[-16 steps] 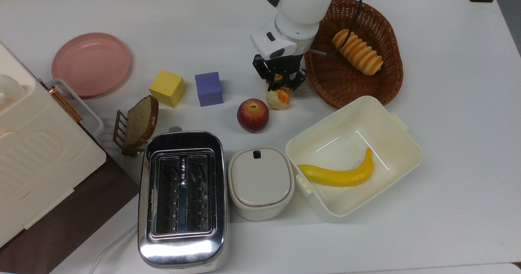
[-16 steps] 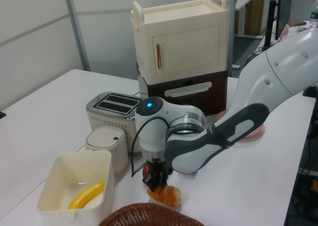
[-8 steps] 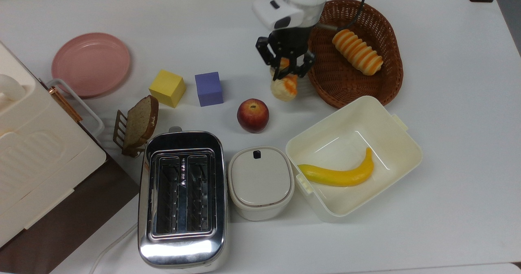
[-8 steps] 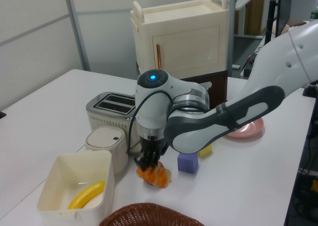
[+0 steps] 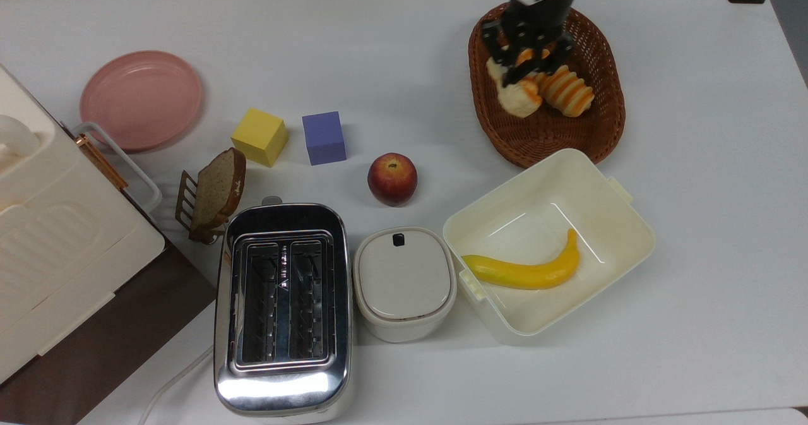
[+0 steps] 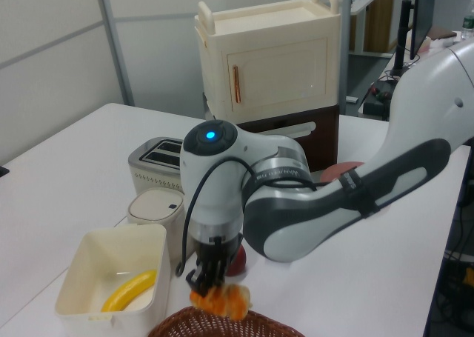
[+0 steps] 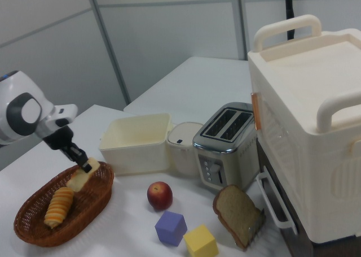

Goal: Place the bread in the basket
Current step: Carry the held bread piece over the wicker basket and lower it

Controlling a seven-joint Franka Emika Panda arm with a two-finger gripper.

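White table [image 5: 404, 46]; bread [image 5: 516, 95] between gripper [image 5: 528, 60] jaws, above basket [image 5: 593, 134].

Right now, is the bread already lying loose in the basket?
No: the hand is shut on the bread, holding it over the basket beside the striped roll.

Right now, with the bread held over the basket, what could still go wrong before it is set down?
The end effector holds the bread by one end, so it hangs and could slip early. The striped roll already lies in the basket right beside it; a drop may land on the roll and tip it. In the right view the bread hangs near the basket's rim, so it might roll out.
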